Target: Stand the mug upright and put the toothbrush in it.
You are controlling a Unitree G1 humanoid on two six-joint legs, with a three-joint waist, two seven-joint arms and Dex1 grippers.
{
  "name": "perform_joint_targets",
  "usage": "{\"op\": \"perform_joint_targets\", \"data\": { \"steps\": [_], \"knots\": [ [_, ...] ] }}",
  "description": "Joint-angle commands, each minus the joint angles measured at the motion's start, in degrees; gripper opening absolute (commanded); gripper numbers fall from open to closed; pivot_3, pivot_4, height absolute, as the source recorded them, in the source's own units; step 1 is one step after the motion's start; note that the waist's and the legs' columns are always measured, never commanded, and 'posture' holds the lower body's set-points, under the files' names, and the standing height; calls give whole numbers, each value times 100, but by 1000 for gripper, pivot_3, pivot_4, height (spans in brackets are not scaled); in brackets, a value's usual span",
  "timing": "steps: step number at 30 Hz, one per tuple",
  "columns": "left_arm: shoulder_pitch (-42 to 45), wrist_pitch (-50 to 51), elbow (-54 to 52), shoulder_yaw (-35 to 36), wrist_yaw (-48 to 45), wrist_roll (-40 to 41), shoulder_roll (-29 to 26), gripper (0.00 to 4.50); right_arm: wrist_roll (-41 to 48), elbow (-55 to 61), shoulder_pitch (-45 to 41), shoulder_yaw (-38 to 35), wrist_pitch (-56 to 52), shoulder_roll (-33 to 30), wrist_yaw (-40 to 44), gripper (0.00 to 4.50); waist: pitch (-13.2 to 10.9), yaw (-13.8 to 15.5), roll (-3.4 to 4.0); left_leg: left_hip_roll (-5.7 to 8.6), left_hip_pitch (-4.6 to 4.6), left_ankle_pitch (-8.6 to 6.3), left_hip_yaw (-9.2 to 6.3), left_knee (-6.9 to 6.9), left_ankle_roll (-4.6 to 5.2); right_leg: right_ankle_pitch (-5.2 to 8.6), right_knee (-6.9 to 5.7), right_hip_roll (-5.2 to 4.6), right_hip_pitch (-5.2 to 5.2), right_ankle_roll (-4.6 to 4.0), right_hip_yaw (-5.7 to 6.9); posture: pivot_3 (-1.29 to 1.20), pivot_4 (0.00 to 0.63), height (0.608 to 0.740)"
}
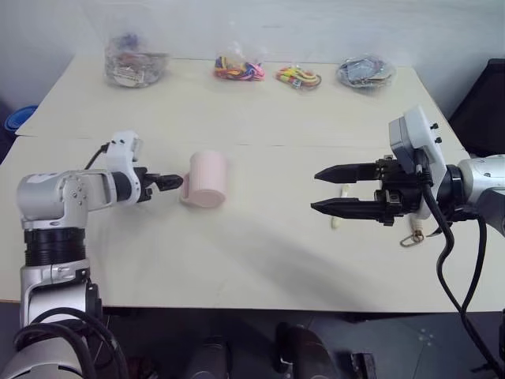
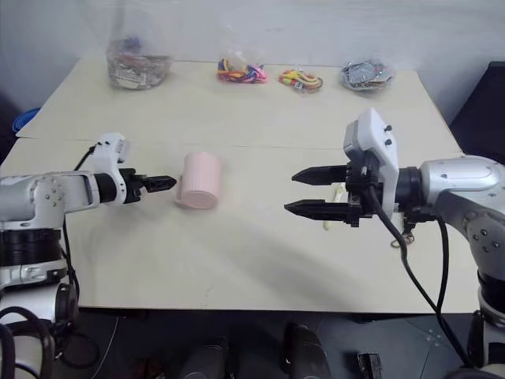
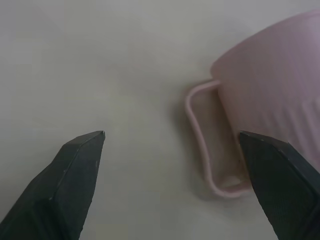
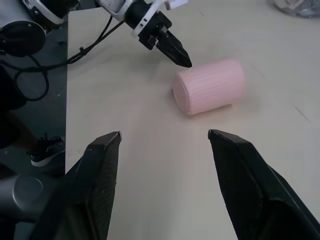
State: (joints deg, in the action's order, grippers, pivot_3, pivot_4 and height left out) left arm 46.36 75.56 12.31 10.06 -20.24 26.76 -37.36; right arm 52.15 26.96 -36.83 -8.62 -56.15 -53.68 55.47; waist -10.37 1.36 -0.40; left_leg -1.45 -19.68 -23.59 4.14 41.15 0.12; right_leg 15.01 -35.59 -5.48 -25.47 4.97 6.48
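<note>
The mug (image 1: 205,180) lies on its side on the pale worktop (image 1: 252,260), left of centre, its closed base turned toward the near side and its ribbed pink wall catching the light. Right beside it sits the left end effector (image 1: 175,181), black fingers aimed at the mug's handle side from the left; the left wrist view shows those fingers (image 3: 75,170) spread wide apart, with the thin loop handle between them lying flat against the worktop, and nothing gripped. Over on the right, the right end effector (image 1: 325,191) hangs above the worktop, pointing left toward the mug but well apart from it, its two fingers (image 4: 100,170) parted one above the other and empty. Partly hidden behind that end effector, the toothbrush (image 1: 338,213) lies on the worktop, only short pale pieces of it showing past the fingers. Just to its right, near the wrist, a brown strap keychain (image 1: 413,229) with a metal clip rests on the surface. Along the far edge sit four clear bags: a bag of metal bits (image 1: 136,65) at the left, two bags of coloured bands (image 1: 239,69) in the middle, and another bag of dark pieces (image 1: 365,73) at the right.
</note>
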Motion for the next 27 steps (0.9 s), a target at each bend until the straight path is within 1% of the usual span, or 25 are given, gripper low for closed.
{"op": "perform_joint_targets", "data": {
  "steps": [1, 5, 6, 7, 14, 19, 20, 23, 25, 27],
  "knots": [
    [199, -102, 264, -176, -224, -92, -12, 4500, 49, 139, -30, -1, 163, 21, 41, 2882, 0, -20, 0, -5, 0, 0, 2, 0, -1, 0, 0, 3, 0, 0, 3, 0, 150, 740],
    [379, -247, 718, -526, -460, -241, 36, 4500, 98, 200, 48, -29, 178, 59, -46, 2882, 0, -13, 0, -7, 4, 2, 9, 1, -4, 0, -3, 3, 0, 0, 2, 0, 150, 740],
    [422, -265, 808, -553, -481, -266, 66, 4109, 120, 216, 77, -60, 175, 53, -68, 2919, 0, -10, 0, -6, 7, 2, 12, 1, -4, 0, -5, 2, 0, 0, -1, 0, 150, 740],
    [464, -264, 883, -574, -505, -282, 89, 3960, 141, 227, 100, -85, 174, 44, -85, 2919, 0, 1, 0, -6, 8, 2, 13, 2, -4, 0, -5, 2, 1, 0, -2, 0, 150, 740],
    [609, -330, 1131, -642, -628, -382, 169, 1729, 263, 278, 253, -236, 182, -31, -245, 2919, 0, 8, 0, -2, 6, 2, 12, 3, -4, 0, -5, -1, 1, 1, -1, 0, 150, 740],
    [627, -314, 963, -468, -655, -300, 303, 104, 233, 328, 381, -304, 197, -32, -350, 2919, 0, 6, 0, -3, 6, 2, 11, 4, -4, 0, -6, -1, 1, 1, -1, 0, 150, 740],
    [605, -561, 701, -363, -704, -219, 405, 19, 234, 320, 412, -345, 191, -25, -402, 2919, 0, 5, 0, -4, 5, 2, 11, 4, -4, 0, -5, -1, 1, 1, -1, 0, 150, 740],
    [522, -1311, -421, -69, -611, -8, 870, 19, 277, 244, 492, -496, 120, 19, -637, 2919, -1, 19, -1, -6, 0, 2, 8, 11, -4, -1, -8, -2, 0, 1, 1, 0, 150, 740],
    [435, -1614, -1138, -70, -394, 21, 1303, 19, 336, 211, 566, -613, 66, 64, -839, 2919, -1, 36, -2, -7, -21, 2, -12, 25, -4, -1, -5, -7, -3, 2, 13, 0, 150, 740],
    [288, -2075, -1605, -267, -272, -165, 1572, 19, 405, 211, 636, -689, 34, 97, -1010, 2919, -1, 29, -2, -7, -44, 2, -33, 42, -4, -4, -1, -13, -8, 6, 28, 0, 150, 740]
  ]
}}
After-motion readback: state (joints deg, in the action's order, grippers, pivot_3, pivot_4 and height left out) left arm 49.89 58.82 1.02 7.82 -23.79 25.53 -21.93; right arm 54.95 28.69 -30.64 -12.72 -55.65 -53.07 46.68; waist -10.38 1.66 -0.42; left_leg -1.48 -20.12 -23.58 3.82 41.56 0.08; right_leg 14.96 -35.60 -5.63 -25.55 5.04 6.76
